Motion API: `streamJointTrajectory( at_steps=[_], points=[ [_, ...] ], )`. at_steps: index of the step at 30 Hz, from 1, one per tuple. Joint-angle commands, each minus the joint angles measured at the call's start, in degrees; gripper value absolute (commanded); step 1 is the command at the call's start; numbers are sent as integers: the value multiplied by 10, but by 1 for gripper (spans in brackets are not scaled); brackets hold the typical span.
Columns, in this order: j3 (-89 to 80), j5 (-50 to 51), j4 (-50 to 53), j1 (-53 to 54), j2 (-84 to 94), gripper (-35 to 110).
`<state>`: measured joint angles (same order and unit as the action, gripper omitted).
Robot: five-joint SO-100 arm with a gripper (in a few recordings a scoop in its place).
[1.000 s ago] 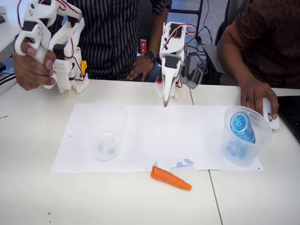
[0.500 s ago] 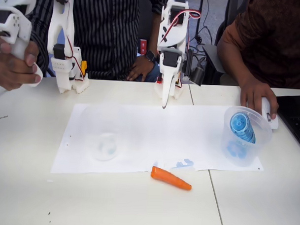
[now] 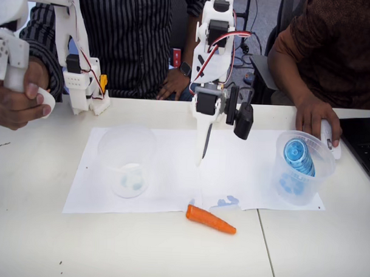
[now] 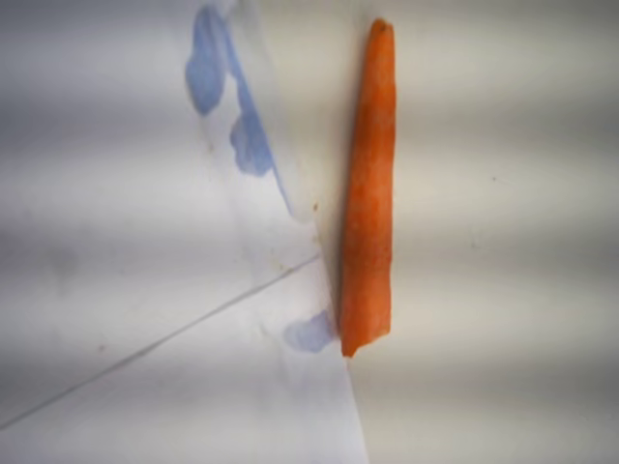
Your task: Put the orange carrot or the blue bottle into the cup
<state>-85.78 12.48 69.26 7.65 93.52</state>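
The orange carrot lies on the bare table just off the front edge of the white paper; in the wrist view the carrot runs top to bottom beside the paper's edge. The clear cup stands upright on the left of the paper, with faint spots on its base and nothing in it. The blue bottle leans inside a blue-tinted cup at the right. My gripper hangs point-down over the middle of the paper, above and behind the carrot, its fingers together as one taper, holding nothing.
Blue smudges mark the paper next to the carrot. A person's hand rests on a mouse behind the tinted cup, and a dark laptop sits at the right edge. Two people sit behind the table.
My arm has swung forward from the back of the table, and the gripper tip now hangs over the middle of the paper, nearer the carrot. Carrot, cups and bottle have not moved.
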Motion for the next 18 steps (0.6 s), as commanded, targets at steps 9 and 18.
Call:
streamJointTrajectory(
  at_steps=[9,18],
  points=[
    [207,24,40,4,-120,31],
    [220,24,32,-1,-188,31]
  ],
)
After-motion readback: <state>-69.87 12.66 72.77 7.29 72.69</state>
